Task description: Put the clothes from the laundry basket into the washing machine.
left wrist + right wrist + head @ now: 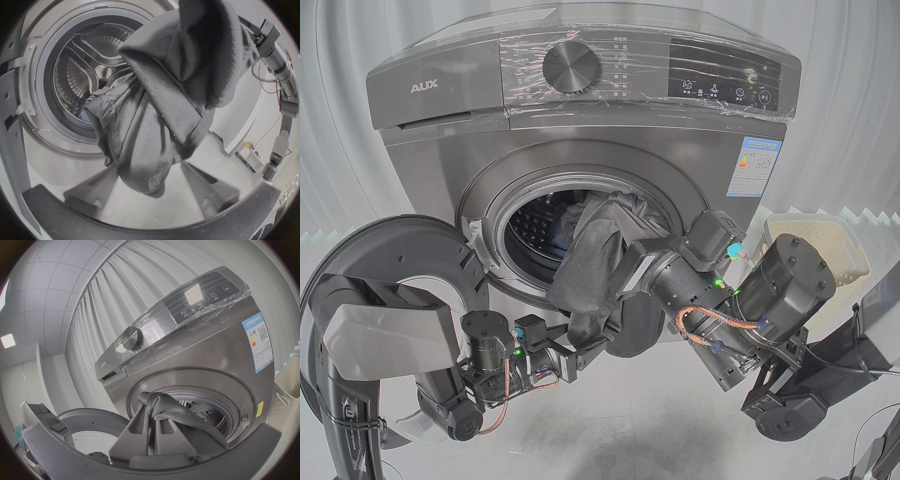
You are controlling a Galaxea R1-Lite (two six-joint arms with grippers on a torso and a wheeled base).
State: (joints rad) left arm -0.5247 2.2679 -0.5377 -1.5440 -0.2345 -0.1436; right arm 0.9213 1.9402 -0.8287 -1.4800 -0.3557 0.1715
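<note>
a dark grey garment (594,269) was seen draped out of the round opening of the washing machine (456,162), its upper part bunched at the mouth of the drum (78,72) and its lower part hanging down outside, in front of the machine's lower panel. the right gripper (153,427) was held up at the opening, and its fingers (137,433) were pressed together on a twisted fold of the garment, the cloth being pinched between them. the left gripper (150,168) was placed lower, beneath the drooping end of the same garment; its fingers (93,190) were spread apart, with the hanging tip of the cloth between them, and whether the cloth was touched by them could not be told. some other fabric (203,410) was seen deeper inside the drum. the round door (394,250) was swung fully open on the machine's left side. a whitish perforated laundry basket (844,250) was set on the floor just beside the machine on its right. the control panel (725,78) and the dial (570,67) along the top of the machine were covered in clear plastic film.
</note>
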